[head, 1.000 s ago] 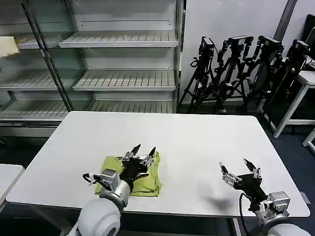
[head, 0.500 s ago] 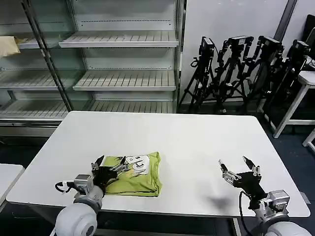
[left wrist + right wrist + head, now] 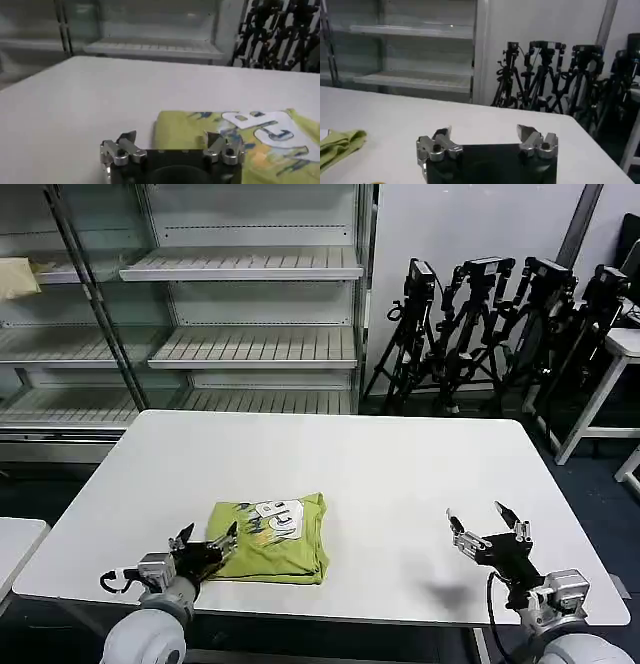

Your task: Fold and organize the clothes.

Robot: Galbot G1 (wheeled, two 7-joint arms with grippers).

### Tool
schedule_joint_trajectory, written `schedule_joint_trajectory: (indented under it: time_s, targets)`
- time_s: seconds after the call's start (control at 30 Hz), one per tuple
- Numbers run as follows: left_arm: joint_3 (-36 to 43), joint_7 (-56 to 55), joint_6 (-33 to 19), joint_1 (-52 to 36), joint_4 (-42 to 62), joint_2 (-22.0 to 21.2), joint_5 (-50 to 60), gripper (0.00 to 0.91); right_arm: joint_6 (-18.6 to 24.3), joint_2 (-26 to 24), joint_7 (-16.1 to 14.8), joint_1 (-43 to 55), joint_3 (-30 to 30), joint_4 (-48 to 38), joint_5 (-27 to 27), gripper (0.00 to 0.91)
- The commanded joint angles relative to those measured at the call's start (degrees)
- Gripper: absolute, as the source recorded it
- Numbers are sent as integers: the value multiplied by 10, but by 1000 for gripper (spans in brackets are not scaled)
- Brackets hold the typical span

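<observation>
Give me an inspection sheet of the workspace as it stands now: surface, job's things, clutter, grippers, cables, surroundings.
Surface: white table, flat.
Job's things: yellow-green T-shirt lies folded near the front left edge, white print up.
Clutter: nothing seen on the table.
Grippers: left gripper open at the T-shirt's left edge, holding nothing; right gripper open above bare table at front right, idle.
Cables: black cable at the left wrist; another at the right wrist.
Surroundings: shelving behind; tripods by the wall.
</observation>
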Motion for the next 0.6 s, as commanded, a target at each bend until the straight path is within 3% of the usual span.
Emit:
schedule_joint_trajectory:
  time_s: [0.03,0.13,0.17,0.2,0.23,0.27,0.6]
  targets:
    - [-5,14,0,14,9,-6,-15,907,1,0,0,2,-1,-2,0,907]
    - [-1,12,0,11,18,-10,-1,907,1,1,0,3,-2,-1,0,907]
    - [-2,11,0,7,23,-10,0,826,1,0,0,3,-2,-1,0,907]
    - [-3,8,0,4,25,-9,0,564,1,0,0,2,-2,0,0,907]
    - [-3,6,-1,1,27,-9,0,111,0,0,0,2,-2,1,0,907]
    - [-3,3,-1,0,30,-9,1,10,0,-1,0,2,-1,1,0,907]
    - [6,11,-1,-1,29,-14,2,10,0,-3,0,-1,-2,3,0,907]
